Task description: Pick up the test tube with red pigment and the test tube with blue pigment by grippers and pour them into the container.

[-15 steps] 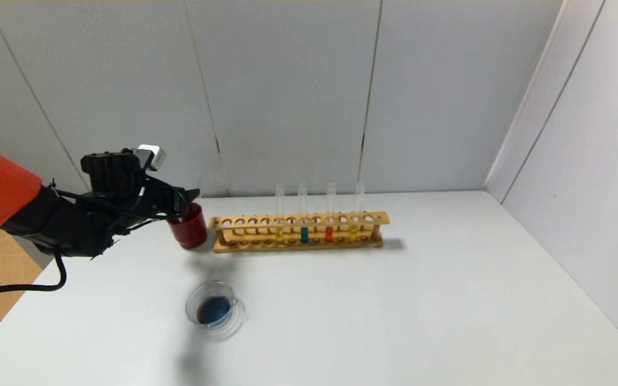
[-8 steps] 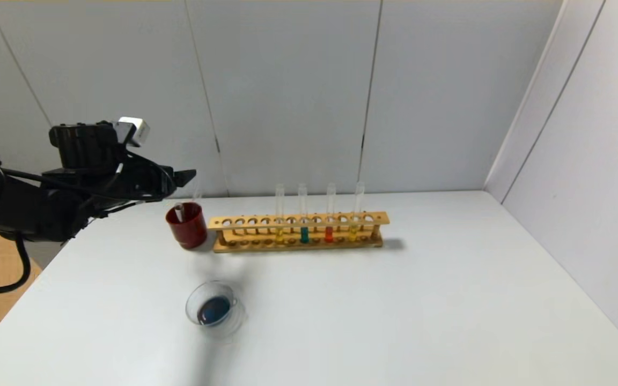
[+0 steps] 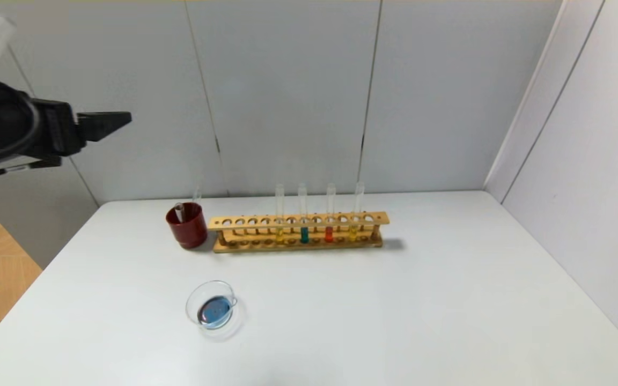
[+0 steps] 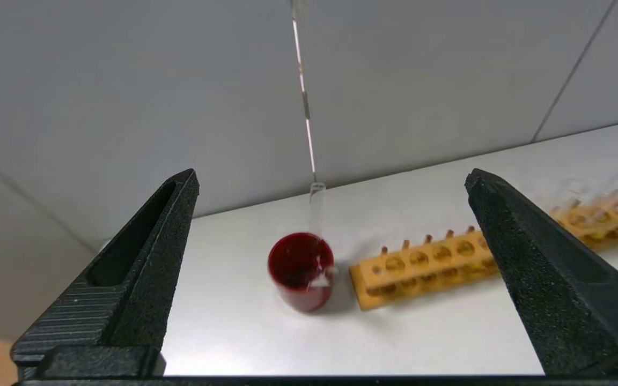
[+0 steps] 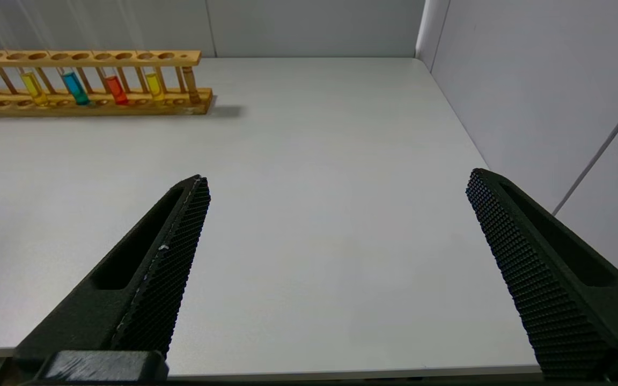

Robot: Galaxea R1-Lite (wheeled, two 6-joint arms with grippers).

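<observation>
Plain grey panel walls and a white tabletop [image 3: 395,300], nothing fancy. The wooden test tube rack [image 3: 298,231] sits toward the back, with the thin glass tube of teal-blue liquid [image 3: 304,234] and the thin glass tube of orange-red liquid [image 3: 329,234] upright side by side in it, between two yellow-liquid tubes. A dark red cup [image 3: 187,225] with an empty glass tube leaning in it stands just off the rack's left end. The low round clear glass dish [image 3: 213,310] sits nearer the front, with a dark blue pool in it.

The left gripper [image 4: 330,252] hangs high off the table's left edge, jaws wide apart, holding nothing. The right gripper [image 5: 336,257] is spread just as wide and empty, well above the near right of the table.

I'd say grab whichever tube high on the bare glass, lift straight up so it clears the rack holes, then tip slowly over the dish.
</observation>
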